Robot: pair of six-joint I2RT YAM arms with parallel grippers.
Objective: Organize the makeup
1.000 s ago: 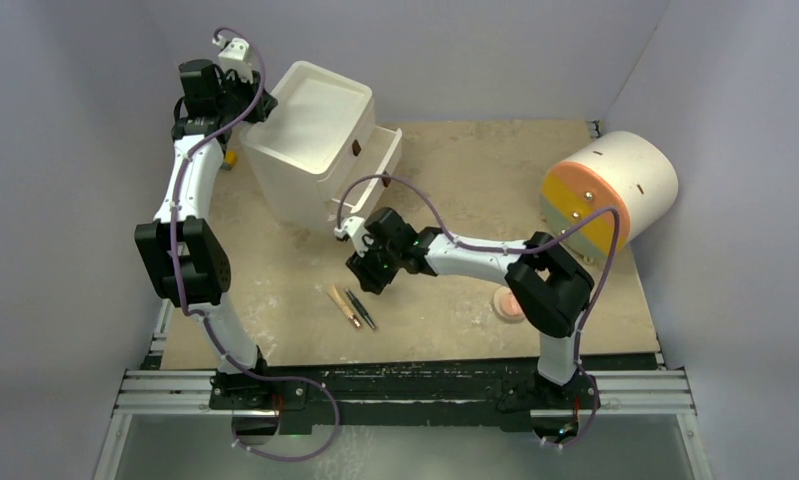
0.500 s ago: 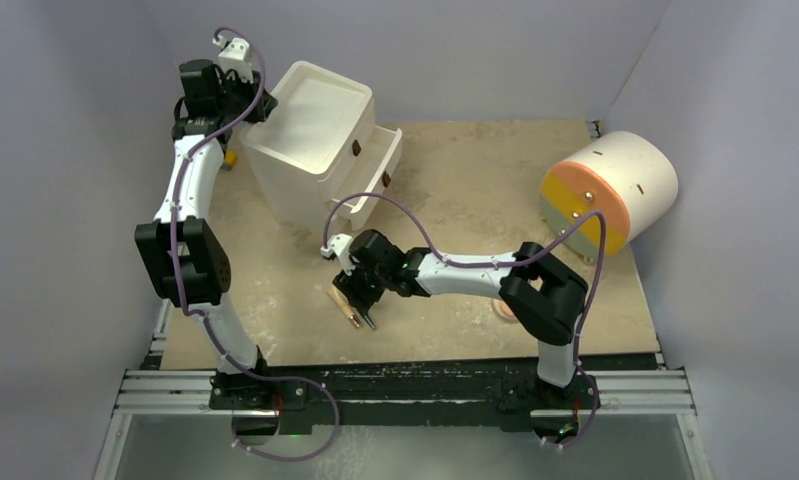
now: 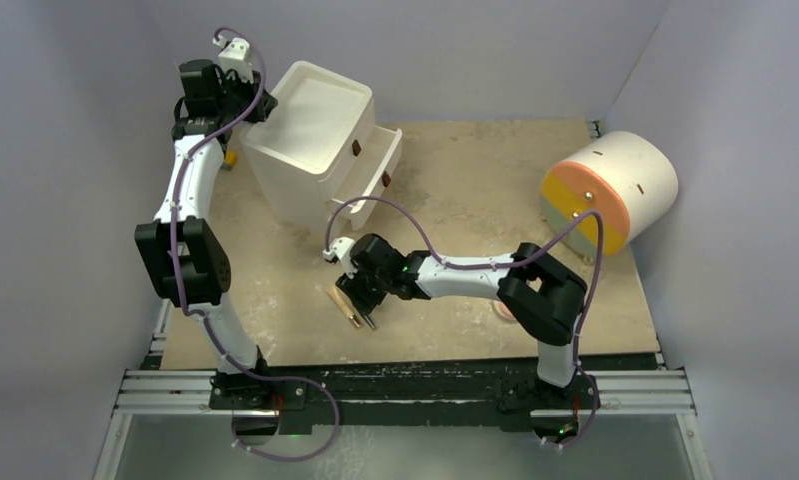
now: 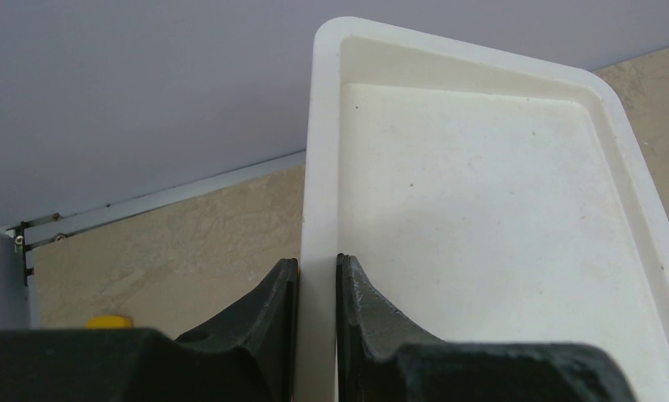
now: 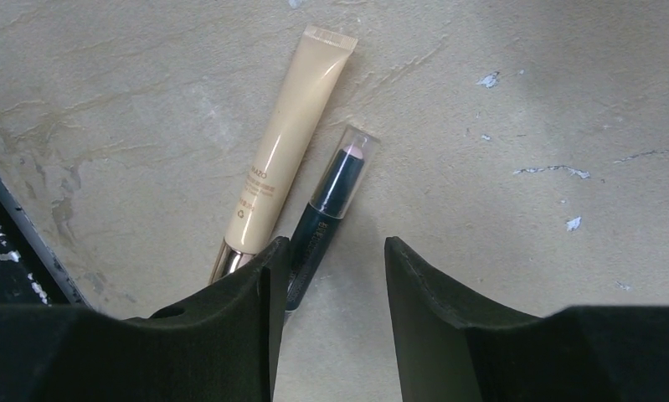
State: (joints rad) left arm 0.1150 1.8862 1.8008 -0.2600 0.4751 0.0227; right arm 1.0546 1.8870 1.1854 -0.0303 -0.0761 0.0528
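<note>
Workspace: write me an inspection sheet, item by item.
Surface: beige table, scuffed, with white flecks.
Job's things: tan tube and dark stick lying side by side; pink compact mostly hidden by the right elbow.
Clutter: white cabinet, lower drawer pulled out; white cylinder; small yellow item.
Grippers: left gripper clamped on the cabinet's rim; right gripper open, low over the dark stick's end.
Cables: purple cable looped along each arm.
Surroundings: lilac walls, metal rail.

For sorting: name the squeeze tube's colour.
The tube is tan; right wrist view shows it best.
</note>
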